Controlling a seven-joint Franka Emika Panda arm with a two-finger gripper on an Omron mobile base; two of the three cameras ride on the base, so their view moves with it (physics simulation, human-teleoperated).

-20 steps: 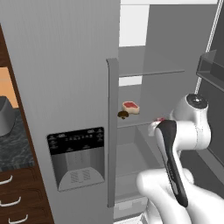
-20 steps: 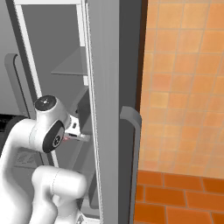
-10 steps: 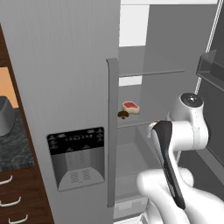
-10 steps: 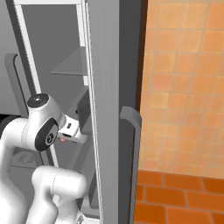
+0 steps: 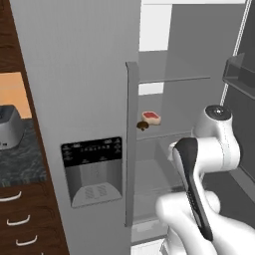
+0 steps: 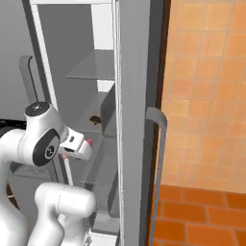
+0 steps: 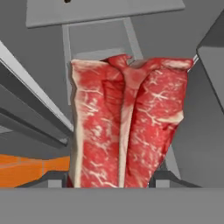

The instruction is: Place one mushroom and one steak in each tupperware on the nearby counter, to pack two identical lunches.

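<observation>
I hold a steak (image 7: 127,127) between my fingers; in the hand view it stands right in front of the camera, red with white fat lines, and its lower end goes down between my two fingertips. So my gripper (image 7: 114,183) is closed on the meat, not pressed fully together, because the steak keeps the fingers apart. In the right base view a small red piece shows at the tip of my hand (image 6: 88,142), just in front of the open fridge (image 6: 103,72).

A second steak (image 5: 151,117) lies on a fridge shelf (image 5: 169,135), near the shelf's front left corner, and a brown mushroom (image 5: 142,125) lies just beside it, at the front edge.

I judge that the step in hand is to carry the first steak out of the fridge. The next move calls for pulling my arm back clear of the fridge door (image 5: 79,99), then going to the counter (image 5: 20,159) at the left, where the containers should be; I cannot see them here. The grip must stay firm on the way, because the meat hangs long and may swing.

The left base view shows the counter and the food on the shelf, but my arm hides my fingers there. The hand view gives the grip on the meat, and the right base view gives my hand from the side.
</observation>
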